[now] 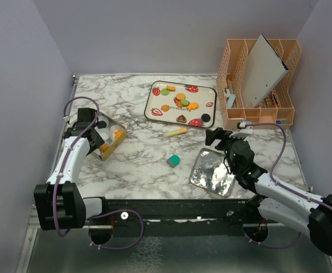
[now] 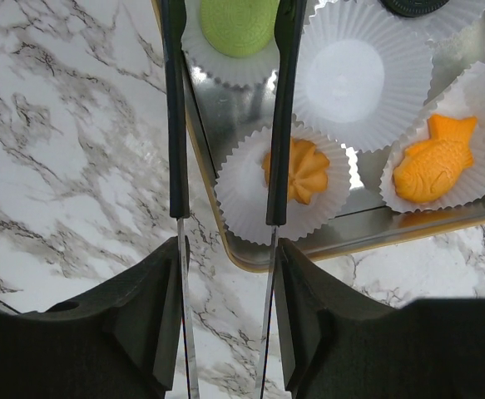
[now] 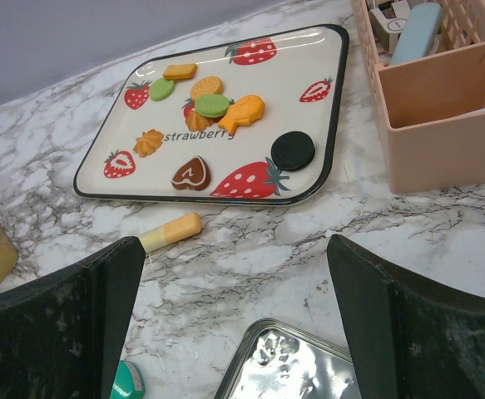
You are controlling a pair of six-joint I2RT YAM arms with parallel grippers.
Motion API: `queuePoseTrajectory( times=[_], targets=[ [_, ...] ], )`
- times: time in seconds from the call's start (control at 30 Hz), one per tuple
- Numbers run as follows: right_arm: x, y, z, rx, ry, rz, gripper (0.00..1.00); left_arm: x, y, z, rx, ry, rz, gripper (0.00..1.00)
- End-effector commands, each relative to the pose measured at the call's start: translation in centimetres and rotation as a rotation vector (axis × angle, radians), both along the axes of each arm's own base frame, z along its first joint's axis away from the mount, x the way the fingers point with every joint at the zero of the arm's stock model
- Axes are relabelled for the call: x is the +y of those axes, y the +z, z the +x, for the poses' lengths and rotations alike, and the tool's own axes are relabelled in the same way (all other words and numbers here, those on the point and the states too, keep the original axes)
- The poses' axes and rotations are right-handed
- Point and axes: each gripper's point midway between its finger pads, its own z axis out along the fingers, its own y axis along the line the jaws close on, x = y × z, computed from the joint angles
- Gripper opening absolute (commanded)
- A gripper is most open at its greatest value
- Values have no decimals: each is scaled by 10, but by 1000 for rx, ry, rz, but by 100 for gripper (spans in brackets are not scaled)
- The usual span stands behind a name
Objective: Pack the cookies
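Several cookies lie on the strawberry-print tray: a brown heart, a black round one, an orange flower and a green one. The open tin at the left holds paper cups. One cup has an orange flower cookie, another an orange fish, another a green cookie. My left gripper hangs over the tin's near corner holding black-tipped tongs with their arms apart, the right arm over the flower cookie. My right gripper is open over bare marble.
A shiny tin lid lies below my right gripper. A teal block and a yellow stick rest mid-table. A peach organizer stands at the back right. One paper cup in the tin is empty.
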Motion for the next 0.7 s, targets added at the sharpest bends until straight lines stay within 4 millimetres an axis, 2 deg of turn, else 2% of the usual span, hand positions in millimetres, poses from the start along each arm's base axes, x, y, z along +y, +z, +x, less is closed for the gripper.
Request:
queuePoseTrajectory(
  times=[0.0,0.13,0.27,0.53,0.67],
  targets=[
    [-3,-3,-1,-3,-5,-2,100,7,5,3,-25,11,29,49],
    [-3,-3,0,-4,-7,-3,100,7,8,3,-35,9,30,48],
    [-3,-3,-1,-3,-7,-5,100,4,15,6,-58,-6,23,44],
    [-2,-4,0,1,-7,-7,100,-7,44,14,-123,-101,-8,39],
    [-2,-4,0,-1,-7,-7,100,-20,56,19,-139,-187,-51,37]
  ],
)
